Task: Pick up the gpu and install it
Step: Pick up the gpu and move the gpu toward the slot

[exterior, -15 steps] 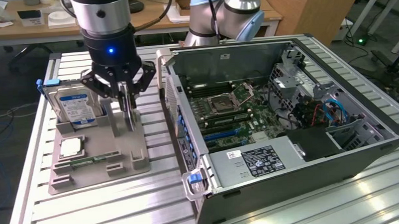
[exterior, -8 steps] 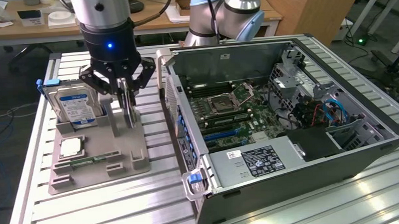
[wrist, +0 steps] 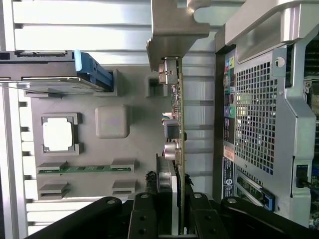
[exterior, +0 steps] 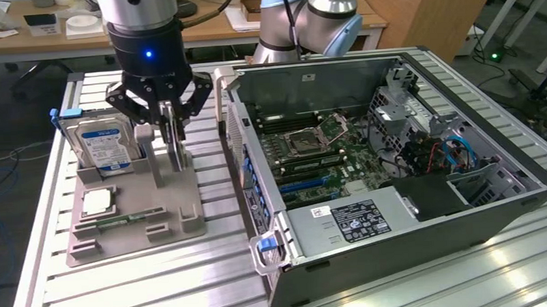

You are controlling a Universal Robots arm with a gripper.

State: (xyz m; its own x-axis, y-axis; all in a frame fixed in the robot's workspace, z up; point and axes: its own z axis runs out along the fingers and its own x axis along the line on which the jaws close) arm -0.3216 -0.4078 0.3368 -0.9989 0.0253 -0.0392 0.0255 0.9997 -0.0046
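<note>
The gpu (exterior: 176, 155) stands on edge, upright, at the right side of the grey parts holder (exterior: 172, 229). In the wrist view the gpu (wrist: 180, 117) appears edge-on, its pale metal bracket (wrist: 172, 30) at the end far from the fingers. My gripper (exterior: 171, 130) is directly above it, with one finger on each face of the card, shut on it. The gripper (wrist: 172, 201) clamps the card's near end. Whether the card's lower edge still touches the holder cannot be told. The open computer case (exterior: 344, 76) lies at the exterior view's right, motherboard (exterior: 319, 152) exposed.
On the holder (wrist: 137, 124) also sit a blue-labelled hard drive (exterior: 105, 146), a square processor (exterior: 98, 200) and a green memory stick (exterior: 121, 220). The case's rear wall (wrist: 259, 114) is close beside the card. A second robot arm (exterior: 314, 22) stands behind the case.
</note>
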